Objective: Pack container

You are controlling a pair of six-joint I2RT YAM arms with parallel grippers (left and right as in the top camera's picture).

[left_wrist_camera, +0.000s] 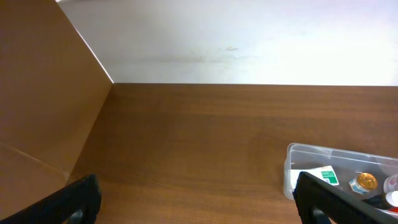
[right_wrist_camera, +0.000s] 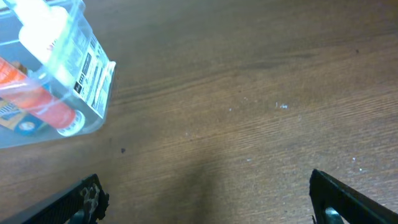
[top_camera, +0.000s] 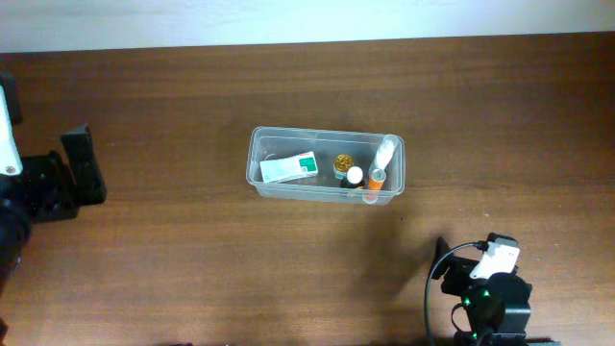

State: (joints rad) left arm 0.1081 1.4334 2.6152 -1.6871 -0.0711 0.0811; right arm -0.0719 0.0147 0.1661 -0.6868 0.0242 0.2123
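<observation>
The clear plastic container (top_camera: 258, 154) stands mid-table. Inside lie a white-and-green flat box (top_camera: 289, 167), a gold-capped jar (top_camera: 343, 163), a white-capped bottle (top_camera: 355, 176), an orange tube (top_camera: 377, 180) and a white bottle (top_camera: 385, 151). My left gripper (top_camera: 82, 168) is far left of it, open and empty; in its wrist view (left_wrist_camera: 199, 202) the container (left_wrist_camera: 292, 163) sits at lower right. My right gripper (top_camera: 444, 259) is front right of the container, open and empty; its wrist view (right_wrist_camera: 205, 199) shows the container's corner (right_wrist_camera: 93, 68) with the orange tube (right_wrist_camera: 37, 99).
The brown wooden table (top_camera: 192, 250) runs to a white wall at the back (top_camera: 288, 19). A brown board (left_wrist_camera: 43, 93) stands at the left in the left wrist view. Both grippers sit at the table's left edge and front right.
</observation>
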